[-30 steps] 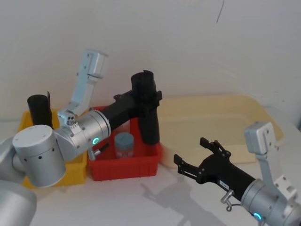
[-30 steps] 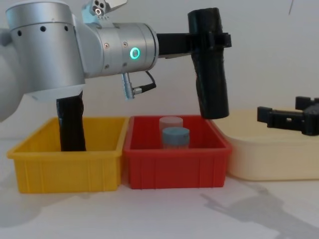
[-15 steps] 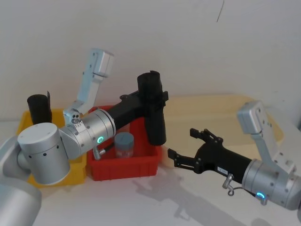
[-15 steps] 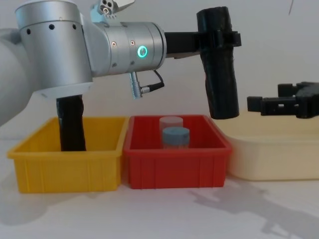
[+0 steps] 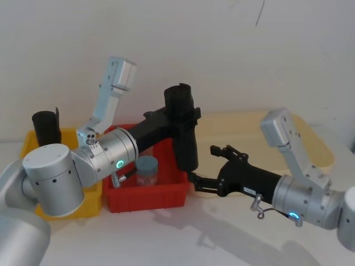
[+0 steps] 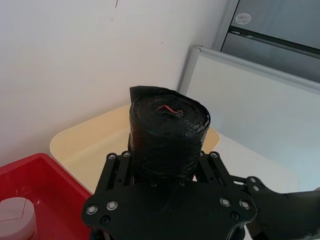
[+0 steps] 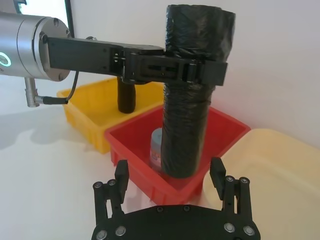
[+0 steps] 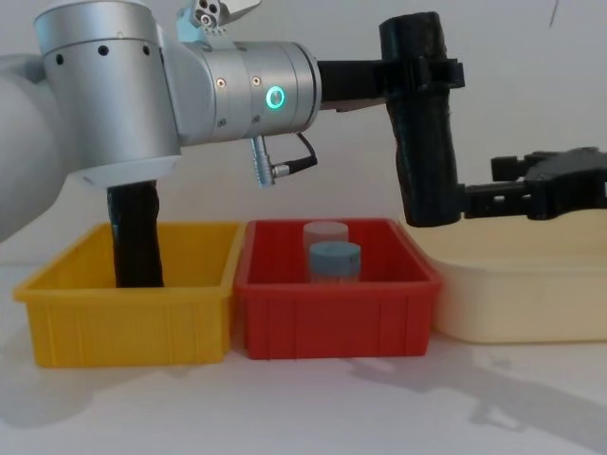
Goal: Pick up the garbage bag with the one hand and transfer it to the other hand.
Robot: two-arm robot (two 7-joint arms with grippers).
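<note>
A white table [image 8: 313, 417] carries a yellow bin [image 8: 123, 322], a red bin [image 8: 332, 322] just beside it, and a cream tray [image 8: 522, 303].

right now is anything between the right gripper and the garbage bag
Nothing visible does. The right gripper is open and faces the lower end of the garbage bag, which the left gripper holds upright above the red bin.

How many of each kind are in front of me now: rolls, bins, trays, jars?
Black rolls: 2 (garbage bag held in the left gripper, right gripper open by its lower end; slim roll in the yellow bin)
Bins: 2 (yellow bin, red bin)
Trays: 1 (cream tray)
Containers in the red bin: 2 (blue-capped jar, clear cup)
Total: 7
</note>
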